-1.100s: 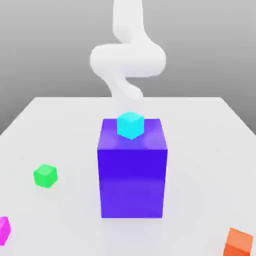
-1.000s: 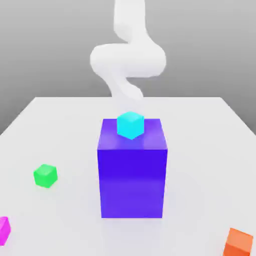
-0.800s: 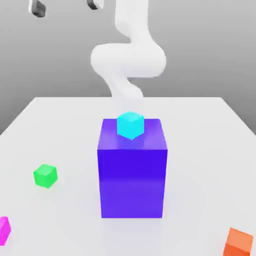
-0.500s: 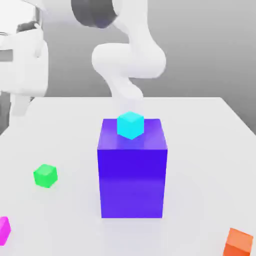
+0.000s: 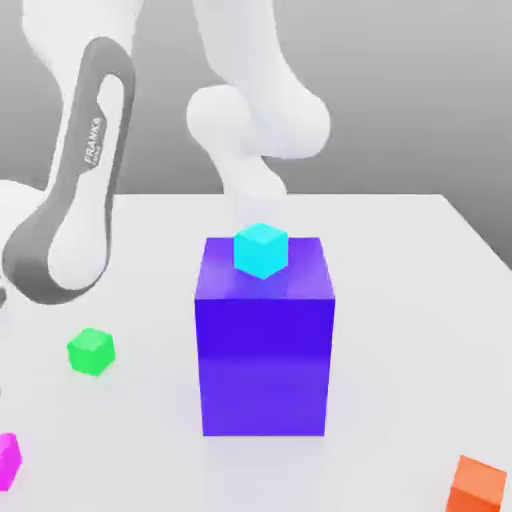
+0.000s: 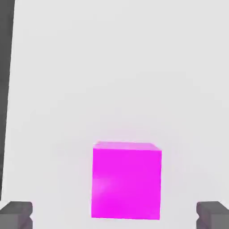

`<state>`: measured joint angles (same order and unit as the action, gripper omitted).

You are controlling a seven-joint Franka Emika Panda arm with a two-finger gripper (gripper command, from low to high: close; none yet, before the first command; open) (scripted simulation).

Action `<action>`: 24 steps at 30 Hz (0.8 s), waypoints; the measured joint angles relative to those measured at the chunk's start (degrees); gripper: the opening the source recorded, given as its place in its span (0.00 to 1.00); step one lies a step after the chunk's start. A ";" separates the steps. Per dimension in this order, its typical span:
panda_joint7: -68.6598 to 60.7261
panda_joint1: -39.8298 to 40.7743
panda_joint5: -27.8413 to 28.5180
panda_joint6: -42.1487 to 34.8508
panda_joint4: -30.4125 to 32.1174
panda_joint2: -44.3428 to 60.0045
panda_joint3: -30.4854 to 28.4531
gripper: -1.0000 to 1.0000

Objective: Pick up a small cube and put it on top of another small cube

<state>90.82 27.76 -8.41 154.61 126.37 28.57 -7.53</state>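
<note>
Seeing a white worktop (image 5: 400, 300) before a grey background. Reading "FRANKA" on the arm (image 5: 92, 140), towards the worktop's exterior-view left edge. With the gripper (image 6: 114, 215), holding nothing, spreading fingers wide, touching no side of the magenta cube (image 6: 126, 184). Finding this cube farther from the worktop's far edge than the green cube (image 5: 91, 352). Seeing also a cyan cube (image 5: 261, 251) resting on a blue block (image 5: 264, 365).

A small, bright magenta cube (image 6: 126, 184) sits flat and upright on the pale counter (image 5: 400, 350), its smooth faces plain and unmarked, near the exterior view's left edge, where the frame cuts it off, and between the claw's (image 6: 114, 215) parted fingers in the hand view.
</note>
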 joint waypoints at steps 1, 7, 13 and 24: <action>-0.29 0.42 -0.47 1.54 -0.46 2.05 0.49 0.50; -0.45 0.65 -0.73 2.48 -0.70 3.15 0.76 0.00; 0.89 -0.49 1.13 -3.08 1.02 -4.10 -0.83 0.00; 1.71 1.81 12.59 -2.32 22.67 -25.51 -7.95 0.00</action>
<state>92.53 29.57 4.18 152.29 149.05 3.06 -15.49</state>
